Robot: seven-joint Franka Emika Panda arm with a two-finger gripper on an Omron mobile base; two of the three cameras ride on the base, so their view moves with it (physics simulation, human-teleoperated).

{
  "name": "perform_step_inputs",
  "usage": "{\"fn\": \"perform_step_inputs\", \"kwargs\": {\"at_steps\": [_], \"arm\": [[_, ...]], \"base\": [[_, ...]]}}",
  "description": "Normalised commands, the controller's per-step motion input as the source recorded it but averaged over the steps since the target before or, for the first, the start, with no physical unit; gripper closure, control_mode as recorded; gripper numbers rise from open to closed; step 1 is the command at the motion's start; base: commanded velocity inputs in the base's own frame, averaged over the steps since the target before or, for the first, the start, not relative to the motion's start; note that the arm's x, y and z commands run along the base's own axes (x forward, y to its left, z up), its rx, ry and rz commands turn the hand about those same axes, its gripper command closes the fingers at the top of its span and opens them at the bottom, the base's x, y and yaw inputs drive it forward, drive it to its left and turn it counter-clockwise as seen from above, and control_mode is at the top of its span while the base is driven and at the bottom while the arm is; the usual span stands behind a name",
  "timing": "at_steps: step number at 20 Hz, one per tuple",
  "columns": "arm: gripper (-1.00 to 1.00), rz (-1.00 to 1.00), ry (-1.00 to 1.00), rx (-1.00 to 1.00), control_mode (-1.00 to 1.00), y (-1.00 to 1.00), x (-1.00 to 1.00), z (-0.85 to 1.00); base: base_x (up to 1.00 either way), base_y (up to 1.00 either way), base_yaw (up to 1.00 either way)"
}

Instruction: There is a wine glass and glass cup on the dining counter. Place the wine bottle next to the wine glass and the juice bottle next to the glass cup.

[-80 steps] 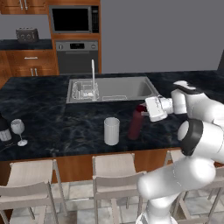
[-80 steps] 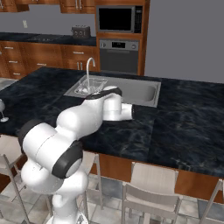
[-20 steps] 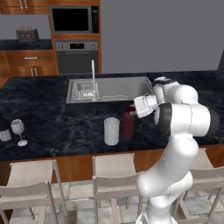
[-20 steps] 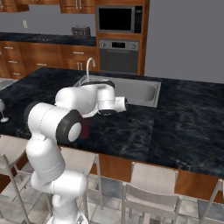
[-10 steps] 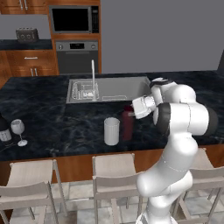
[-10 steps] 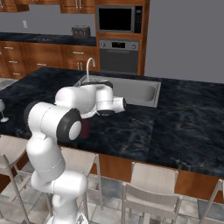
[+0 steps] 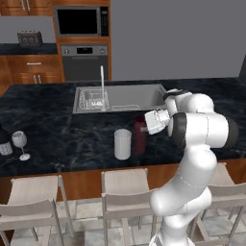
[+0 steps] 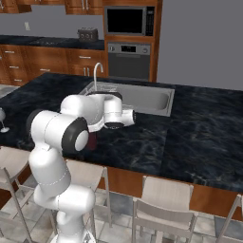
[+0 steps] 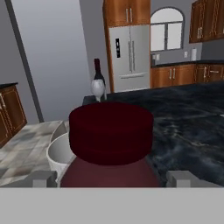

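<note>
The slim dark-red juice bottle (image 7: pixel 140 138) stands upright on the dark dining counter (image 7: pixel 57 115), just right of the whitish glass cup (image 7: pixel 122 144) and close beside it. My gripper (image 7: pixel 145 124) is at the bottle's upper part, open, one finger on each side. In the hand view the red cap (image 9: pixel 110 131) is dead ahead, a narrow gap shows between each grey fingertip (image 9: pixel 43 178) and the bottle, and the cup's rim (image 9: pixel 56 151) sits to its left. The wine glass (image 7: pixel 20 142) and the black wine bottle (image 7: pixel 4 142) stand together at the counter's left end.
A steel sink (image 7: pixel 129 97) with a tall tap (image 7: pixel 102 86) lies behind the bottle and cup. Pale stools (image 7: pixel 126 185) line the counter's near edge. My own arm (image 8: pixel 71 128) covers most of the bottle in the right base view.
Since four seconds ago my arm swung left and brought the juice bottle up beside the cup. Over the last second bottle and hand hardly moved.
</note>
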Motion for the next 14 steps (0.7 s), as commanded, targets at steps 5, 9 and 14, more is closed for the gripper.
{"fn": "perform_step_inputs", "kwargs": {"at_steps": [5, 9, 14], "arm": [[-1.0, 0.0, 0.0, 0.0, -1.0, -0.02, 0.0, -0.01], [-1.0, 0.0, 0.0, 0.0, -1.0, -0.11, 0.0, 0.11], [-1.0, 0.0, 0.0, 0.0, -1.0, -0.16, 0.0, 0.13]], "base": [[0.0, 0.0, 0.0], [0.0, 0.0, 0.0], [0.0, 0.0, 0.0]]}}
